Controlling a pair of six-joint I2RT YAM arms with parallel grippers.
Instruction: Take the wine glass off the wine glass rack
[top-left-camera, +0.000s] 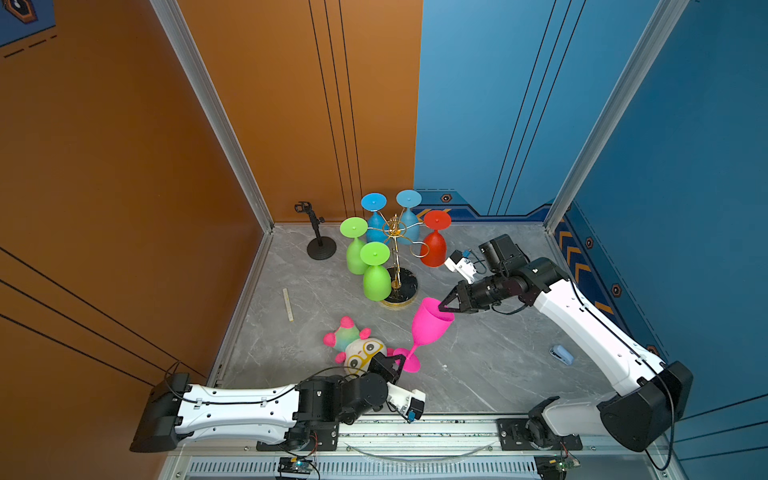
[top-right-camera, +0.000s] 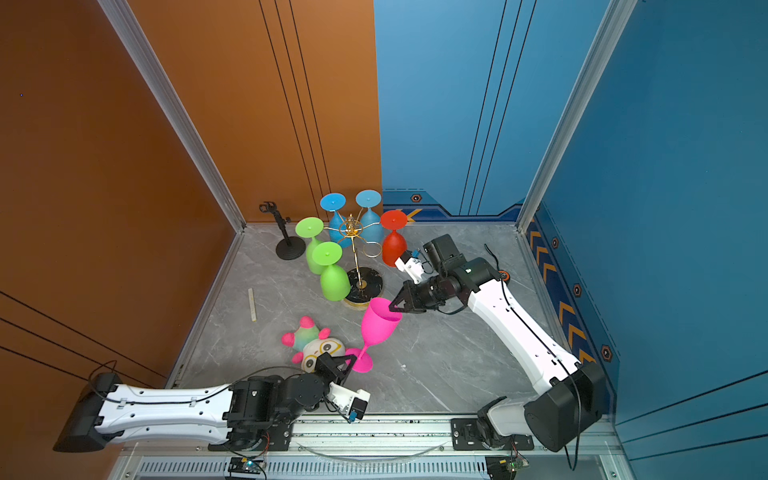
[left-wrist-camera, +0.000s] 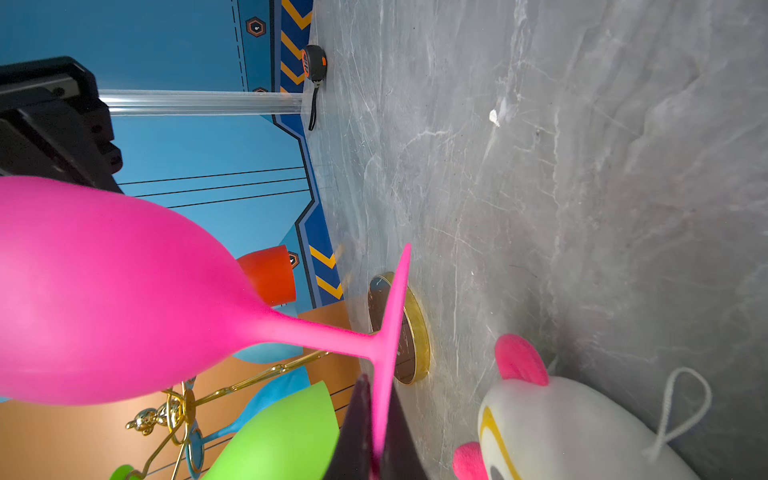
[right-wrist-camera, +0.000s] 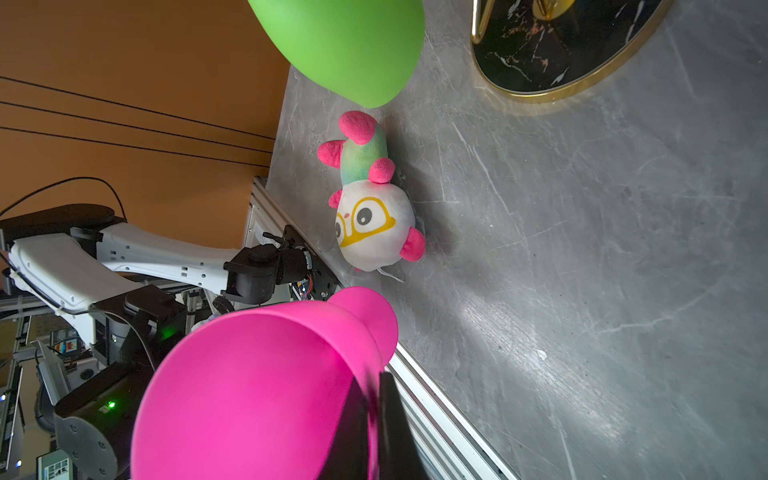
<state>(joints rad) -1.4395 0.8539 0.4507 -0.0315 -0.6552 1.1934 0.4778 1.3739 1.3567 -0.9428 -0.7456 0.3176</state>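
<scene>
A pink wine glass (top-left-camera: 430, 328) (top-right-camera: 378, 326) is off the wine glass rack, tilted, in front of the rack's base. My left gripper (top-left-camera: 399, 365) (left-wrist-camera: 380, 401) is shut on the edge of its round foot. My right gripper (top-left-camera: 441, 307) (right-wrist-camera: 374, 399) is shut on the rim of its bowl (right-wrist-camera: 257, 395). The wine glass rack (top-left-camera: 397, 257) (top-right-camera: 353, 249) is thin gold wire on a black, gold-rimmed base (right-wrist-camera: 552, 54) at the back middle. Several glasses hang upside down from it: green (top-left-camera: 376, 278), blue (top-left-camera: 376, 232) and red (top-left-camera: 433, 249). One looped arm at the front right is bare.
A plush toy (top-left-camera: 357, 349) lies beside the left gripper and the glass foot. A small black clamp stand (top-left-camera: 319, 243) stands at the back left. A pale strip (top-left-camera: 288, 304) lies near the left wall, a small blue object (top-left-camera: 561, 354) on the right, a tape measure (left-wrist-camera: 314, 62) by the right wall.
</scene>
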